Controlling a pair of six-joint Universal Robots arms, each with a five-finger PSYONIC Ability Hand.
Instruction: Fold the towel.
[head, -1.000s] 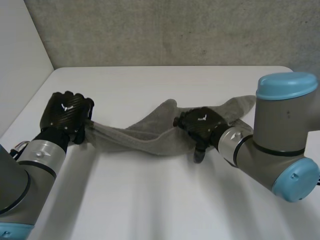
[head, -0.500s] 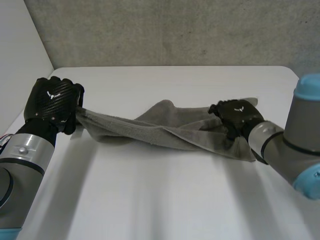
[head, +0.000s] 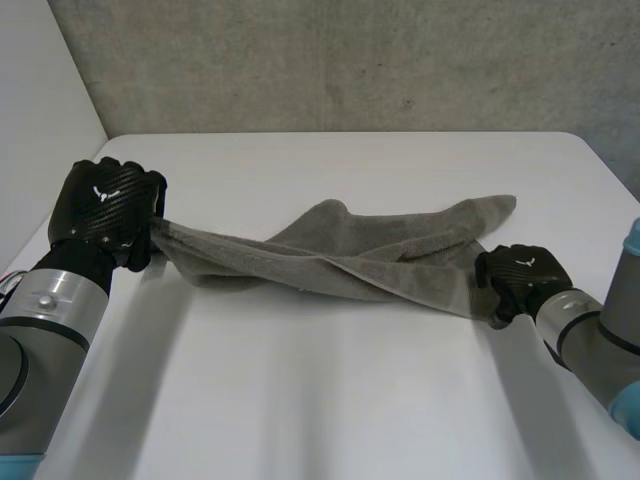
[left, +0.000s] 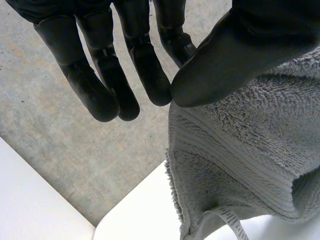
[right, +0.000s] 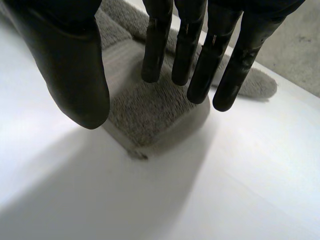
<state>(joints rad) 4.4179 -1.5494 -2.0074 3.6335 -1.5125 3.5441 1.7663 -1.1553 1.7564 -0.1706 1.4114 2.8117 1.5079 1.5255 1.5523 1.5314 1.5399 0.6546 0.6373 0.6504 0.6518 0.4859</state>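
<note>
A grey towel (head: 340, 255) lies stretched out in a long, bunched strip across the white table (head: 330, 400). My left hand (head: 105, 215) holds the towel's left end well above the table. In the left wrist view the thumb (left: 240, 45) pinches the towel (left: 250, 145) against a straight finger, and a label loop (left: 232, 222) hangs from the edge. My right hand (head: 522, 275) is at the towel's near right corner. There its fingers (right: 200, 65) are straight over the corner of the towel (right: 145, 110), which lies flat on the table, with the thumb (right: 70, 60) apart from them.
A grey concrete wall (head: 350, 60) runs behind the table's far edge. A pale panel (head: 40, 120) stands along the table's left side. The table's right edge is close to my right arm (head: 600, 340).
My right hand slid from the towel's middle out to its near right corner. My left hand raised the left end a little, and the towel is now pulled out longer.
</note>
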